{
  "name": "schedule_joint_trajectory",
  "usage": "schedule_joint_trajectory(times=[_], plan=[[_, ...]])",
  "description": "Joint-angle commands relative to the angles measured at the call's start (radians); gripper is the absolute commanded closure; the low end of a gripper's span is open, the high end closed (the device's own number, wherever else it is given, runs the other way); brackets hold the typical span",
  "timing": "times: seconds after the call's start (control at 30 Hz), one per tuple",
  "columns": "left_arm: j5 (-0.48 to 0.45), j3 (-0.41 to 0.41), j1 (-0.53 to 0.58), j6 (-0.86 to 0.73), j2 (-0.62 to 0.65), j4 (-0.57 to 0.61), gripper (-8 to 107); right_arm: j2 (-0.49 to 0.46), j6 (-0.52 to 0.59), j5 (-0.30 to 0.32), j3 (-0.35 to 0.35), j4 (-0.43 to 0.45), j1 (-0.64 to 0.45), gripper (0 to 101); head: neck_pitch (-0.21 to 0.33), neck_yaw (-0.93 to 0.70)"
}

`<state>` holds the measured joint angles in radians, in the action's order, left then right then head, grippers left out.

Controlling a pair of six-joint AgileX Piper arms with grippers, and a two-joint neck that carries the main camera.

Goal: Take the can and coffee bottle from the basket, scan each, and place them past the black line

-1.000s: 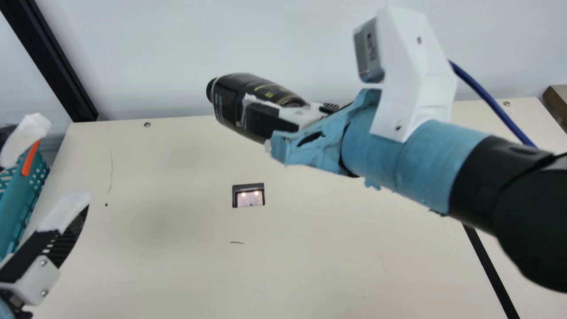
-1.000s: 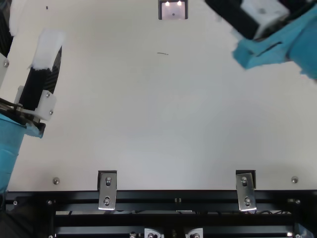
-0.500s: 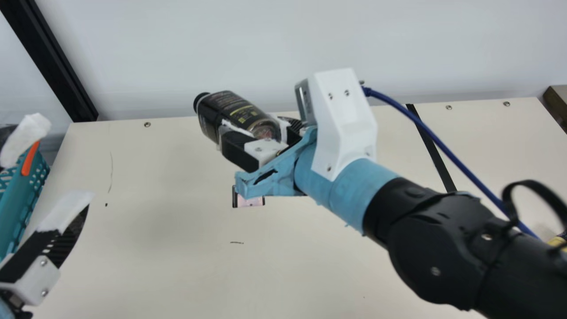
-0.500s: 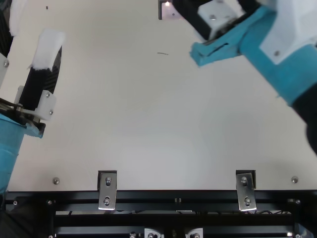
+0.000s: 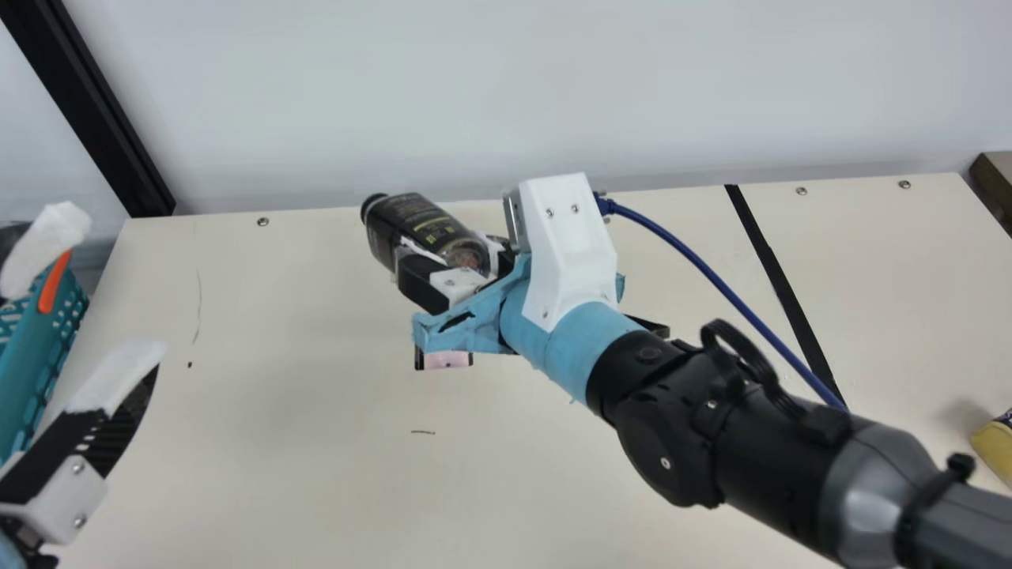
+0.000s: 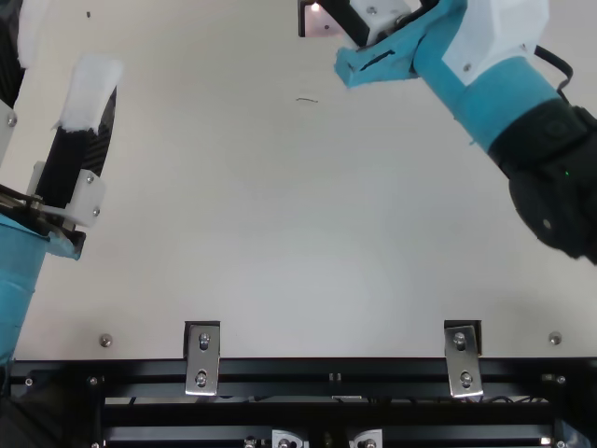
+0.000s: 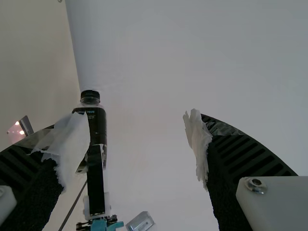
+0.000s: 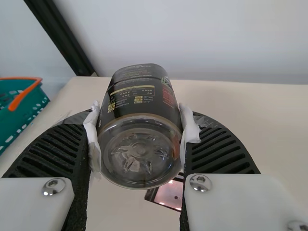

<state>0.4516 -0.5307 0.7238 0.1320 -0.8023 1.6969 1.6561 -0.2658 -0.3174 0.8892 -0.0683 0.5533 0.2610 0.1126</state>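
right gripper (image 5: 454, 254): clamped round tilted coffee bottle (image 5: 411, 224), above table (image 5: 300, 474) near scanner (image 5: 447, 360) | left gripper (image 5: 83, 304): spread wide, empty, near basket (image 5: 47, 336)

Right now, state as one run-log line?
right gripper: holding coffee bottle off table | left gripper: open, empty | scanner: lit | yellow item: past black line

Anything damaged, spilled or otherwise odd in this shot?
Some wear: the white wrap on the fingertips of the left gripper is ragged, its edges torn. The blue covering on the right arm looks rough-edged. The coffee bottle looks intact in the right gripper; I see no spill.
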Motion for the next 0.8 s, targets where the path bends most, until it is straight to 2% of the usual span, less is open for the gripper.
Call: schedule_joint_trajectory(times=[0.0,0.17,0.33,0.57,0.77], plan=[[0.000,0.000,0.000,0.000,0.000,0.000,9,0.034,-0.069,-0.032,-0.003,0.083,-0.020,101,0.009,0.004],[0.000,0.000,0.000,0.000,0.000,0.000,9,0.088,-0.147,-0.084,-0.003,0.185,-0.066,101,0.009,0.004],[0.000,0.000,0.000,0.000,0.000,0.000,9,0.124,-0.187,-0.123,0.005,0.242,-0.094,101,0.009,0.004],[0.000,0.000,0.000,0.000,0.000,0.000,9,0.147,-0.192,-0.155,0.023,0.251,-0.091,101,0.009,0.004],[0.000,0.000,0.000,0.000,0.000,0.000,9,0.113,-0.177,-0.111,0.040,0.230,-0.075,101,0.009,0.004]])
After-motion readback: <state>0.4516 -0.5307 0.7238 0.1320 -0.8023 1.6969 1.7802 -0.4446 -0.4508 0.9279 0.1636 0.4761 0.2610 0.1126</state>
